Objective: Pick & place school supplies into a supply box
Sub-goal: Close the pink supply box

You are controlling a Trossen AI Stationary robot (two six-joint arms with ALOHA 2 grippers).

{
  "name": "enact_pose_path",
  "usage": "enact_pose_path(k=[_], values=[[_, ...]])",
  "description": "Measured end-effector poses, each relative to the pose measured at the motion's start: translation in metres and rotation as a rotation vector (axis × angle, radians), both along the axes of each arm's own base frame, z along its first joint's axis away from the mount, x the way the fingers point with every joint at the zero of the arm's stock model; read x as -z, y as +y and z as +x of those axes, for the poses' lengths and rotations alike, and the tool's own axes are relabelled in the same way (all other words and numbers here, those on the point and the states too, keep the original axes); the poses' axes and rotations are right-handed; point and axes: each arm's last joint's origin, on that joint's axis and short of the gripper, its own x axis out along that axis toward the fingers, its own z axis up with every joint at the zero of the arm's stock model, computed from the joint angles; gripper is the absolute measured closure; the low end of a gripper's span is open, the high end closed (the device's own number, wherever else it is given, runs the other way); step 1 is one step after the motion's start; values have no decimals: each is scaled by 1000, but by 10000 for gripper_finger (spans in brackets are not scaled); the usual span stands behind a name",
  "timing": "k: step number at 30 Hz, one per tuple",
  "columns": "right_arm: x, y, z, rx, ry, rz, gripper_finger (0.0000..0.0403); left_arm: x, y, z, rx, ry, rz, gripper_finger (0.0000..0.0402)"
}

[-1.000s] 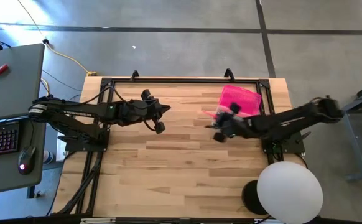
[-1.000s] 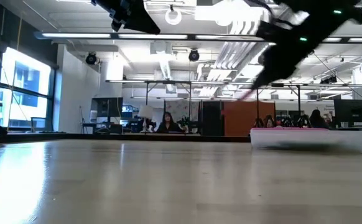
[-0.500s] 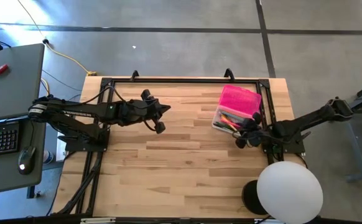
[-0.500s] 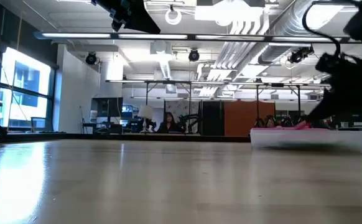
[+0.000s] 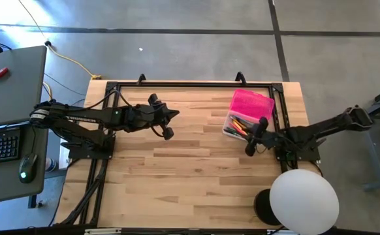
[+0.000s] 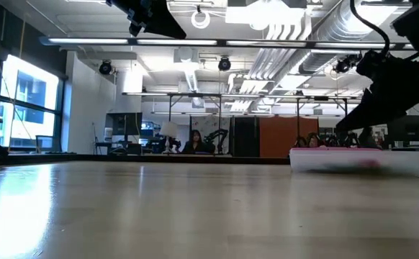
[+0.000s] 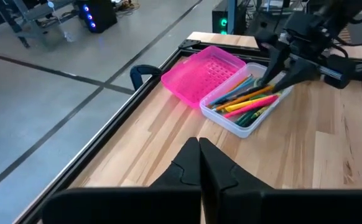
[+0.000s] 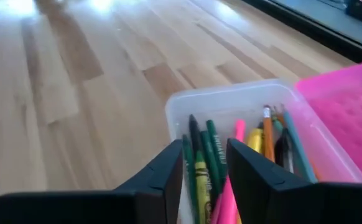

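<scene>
1. You have a wide wooden bench (image 5: 177, 170) with a dark frame around its edge; both arms reach in over it, the left arm from the left side and the right arm from the right side. In the high view no loose pen or pencil shows on the bare wood

2. The supply box (image 5: 240, 125) sits near the far right corner of the bench. Its clear tray is open, and the pink lid (image 5: 252, 103) lies flat against the tray on the far side, touching it

3. The school supplies (image 7: 246, 99) lie inside the tray: pens and pencils in green, yellow, orange and pink, packed side by side along its length. I cannot make out any scissors among them

4. The right tool (image 5: 255, 135) hangs just above the near end of the tray. In its wrist view the two fingers (image 8: 162, 180) stand apart with nothing between them, so it is released and empty

5. The left tool (image 7: 199, 163) waits over the middle left of the bench, well apart from the box, clenched on nothing

6. I judge the placing step as just done. The next move calls for you to lower the right tool and close it in the tray, then probably to fold the lid over it without disturbing the pens
</scene>
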Motion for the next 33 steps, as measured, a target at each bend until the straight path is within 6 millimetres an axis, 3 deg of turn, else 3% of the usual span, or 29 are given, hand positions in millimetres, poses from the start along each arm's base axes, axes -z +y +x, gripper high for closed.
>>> enact_pose_path(k=[7, 14, 21, 33], values=[[9, -13, 4, 84, 42, 112, 315, 0, 0, 0, 0, 0, -1, 359], [15, -25, 15, 116, 58, 106, 396, -1, 0, 0, 0, -8, -1, 362], [20, -37, 30, 79, 8, 180, 401, -1, 0, 1, 2, -9, -2, 377], [34, -42, 57, 26, 27, 221, 402, -1, 0, 1, 2, -9, -1, 359]])
